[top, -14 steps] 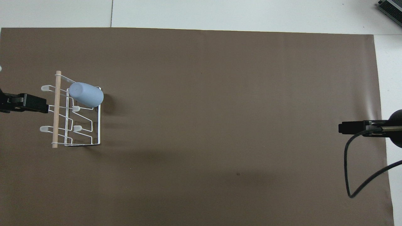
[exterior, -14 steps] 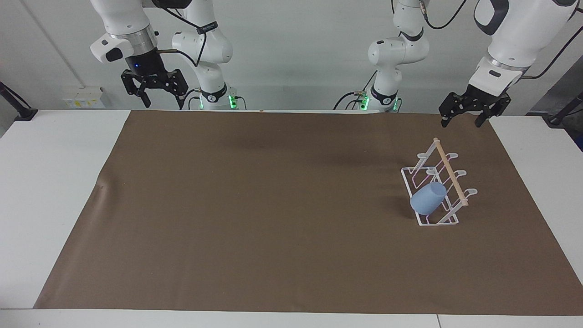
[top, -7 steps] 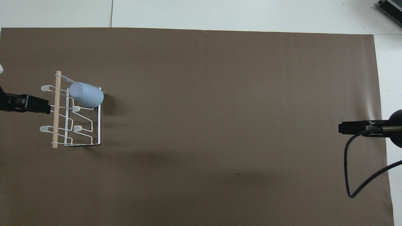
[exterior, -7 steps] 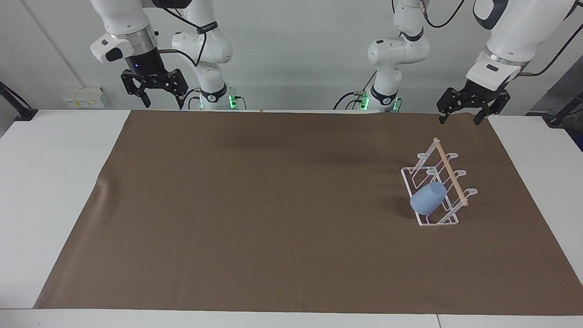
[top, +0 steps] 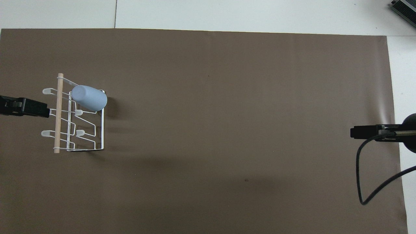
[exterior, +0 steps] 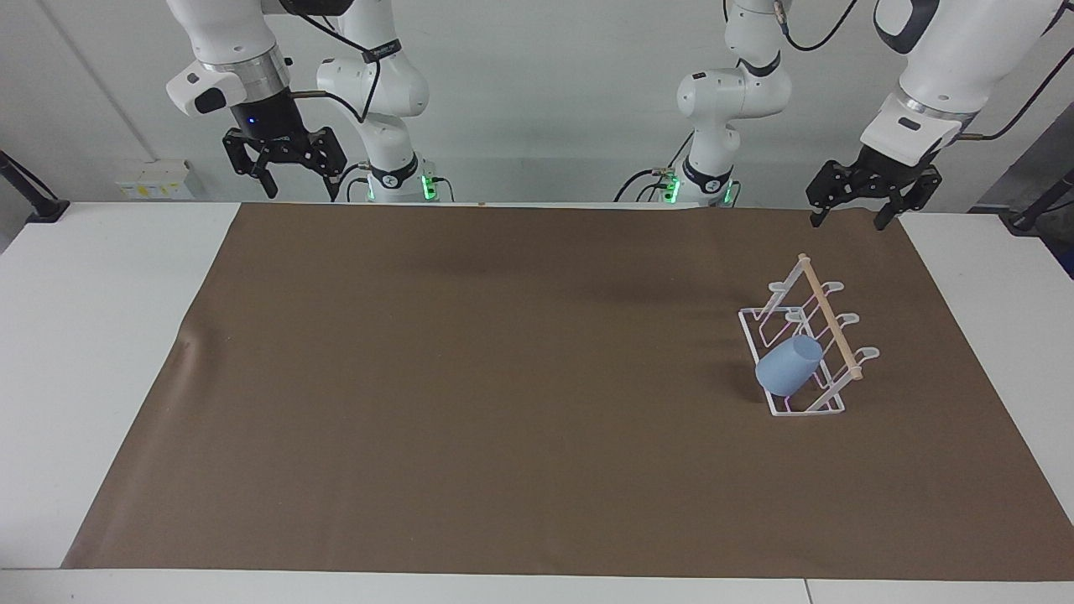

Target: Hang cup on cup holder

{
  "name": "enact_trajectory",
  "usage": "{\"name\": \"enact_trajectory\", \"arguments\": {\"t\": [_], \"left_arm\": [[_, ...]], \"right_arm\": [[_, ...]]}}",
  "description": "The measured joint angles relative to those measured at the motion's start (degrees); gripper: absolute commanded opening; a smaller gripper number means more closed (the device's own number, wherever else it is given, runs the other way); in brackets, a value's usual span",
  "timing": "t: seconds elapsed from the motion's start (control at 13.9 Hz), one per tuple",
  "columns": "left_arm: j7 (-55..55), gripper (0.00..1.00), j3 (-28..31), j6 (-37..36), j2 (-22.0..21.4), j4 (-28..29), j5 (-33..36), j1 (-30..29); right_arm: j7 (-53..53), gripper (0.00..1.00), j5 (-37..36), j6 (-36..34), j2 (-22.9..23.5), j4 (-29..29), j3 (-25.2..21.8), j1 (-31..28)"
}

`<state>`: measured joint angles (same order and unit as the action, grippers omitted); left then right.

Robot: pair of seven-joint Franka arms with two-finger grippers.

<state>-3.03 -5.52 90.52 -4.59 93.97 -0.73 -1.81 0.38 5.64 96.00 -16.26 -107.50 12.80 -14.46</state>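
Note:
The light-blue cup (exterior: 787, 367) hangs mouth-down and tilted on a prong of the white wire cup holder (exterior: 827, 316), at the left arm's end of the mat. It also shows in the overhead view (top: 89, 97), on the prong of the holder (top: 58, 113) farthest from the robots. My left gripper (exterior: 847, 224) is open and empty, raised over the mat's edge beside the holder, apart from it; it also shows in the overhead view (top: 39, 109). My right gripper (exterior: 302, 195) is open and empty, and waits raised at the right arm's end; it also shows in the overhead view (top: 352, 132).
A brown mat (exterior: 503, 377) covers most of the white table (exterior: 92, 335). A black cable (top: 360, 175) hangs from the right arm over the mat's edge.
My left gripper has hardly moved. The cup stays on its prong. The right arm has not moved.

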Motion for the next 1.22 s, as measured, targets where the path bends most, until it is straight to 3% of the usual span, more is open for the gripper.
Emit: {"name": "enact_trajectory", "arguments": {"t": [1.22], "left_arm": [[-0.37, 1.00, -0.48, -0.95, -0.02, 0.11, -0.43, 0.27]], "right_arm": [[0.00, 1.00, 0.00, 0.00, 0.00, 0.00, 0.00, 0.00]]}}
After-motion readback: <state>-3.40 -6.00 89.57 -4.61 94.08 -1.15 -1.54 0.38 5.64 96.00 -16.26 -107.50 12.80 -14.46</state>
